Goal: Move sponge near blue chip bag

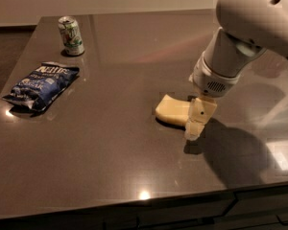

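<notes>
Camera view: cream robot pincer (198, 123) sat low at right end of pale yellow foam sponge (172, 110); opening and hold could not be told. Crinkled dark blue chip bag (41, 83) lay well left of pincer. Judged best: seat grip squarely, then carry left. Green-and-white soda can (71, 35) stood far left, beyond bag, off likely path.

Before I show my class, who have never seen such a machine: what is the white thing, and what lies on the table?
The white shape is a robot arm reaching in from the picture's right. Its tip is a pincer, low at the right end of a pale yellow sponge; whether it grips it cannot be told. The single camera looks down on a dark table. At the picture's left lies a blue chip bag, with a soda can standing beyond it.
</notes>
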Controlling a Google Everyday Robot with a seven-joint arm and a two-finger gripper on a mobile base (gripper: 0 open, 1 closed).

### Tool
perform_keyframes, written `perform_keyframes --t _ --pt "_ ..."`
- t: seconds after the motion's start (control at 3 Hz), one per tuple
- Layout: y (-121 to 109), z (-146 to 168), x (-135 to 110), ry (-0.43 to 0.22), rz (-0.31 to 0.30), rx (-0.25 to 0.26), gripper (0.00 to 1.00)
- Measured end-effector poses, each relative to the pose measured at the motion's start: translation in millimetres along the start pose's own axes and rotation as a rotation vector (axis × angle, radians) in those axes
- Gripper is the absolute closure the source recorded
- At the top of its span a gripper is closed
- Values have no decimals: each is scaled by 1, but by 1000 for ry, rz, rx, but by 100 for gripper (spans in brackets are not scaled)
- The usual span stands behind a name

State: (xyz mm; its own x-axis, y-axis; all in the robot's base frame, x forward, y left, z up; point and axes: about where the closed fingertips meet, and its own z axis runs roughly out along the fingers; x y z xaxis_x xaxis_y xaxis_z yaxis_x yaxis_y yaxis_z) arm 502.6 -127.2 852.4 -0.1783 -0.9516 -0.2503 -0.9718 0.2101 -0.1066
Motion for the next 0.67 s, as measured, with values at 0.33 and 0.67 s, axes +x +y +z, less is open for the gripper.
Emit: perform_keyframes --t 0.33,0.67 --pt "2 8 -12 11 -11 -16 26" --pt "4 10 -18 21 -18 -31 49"
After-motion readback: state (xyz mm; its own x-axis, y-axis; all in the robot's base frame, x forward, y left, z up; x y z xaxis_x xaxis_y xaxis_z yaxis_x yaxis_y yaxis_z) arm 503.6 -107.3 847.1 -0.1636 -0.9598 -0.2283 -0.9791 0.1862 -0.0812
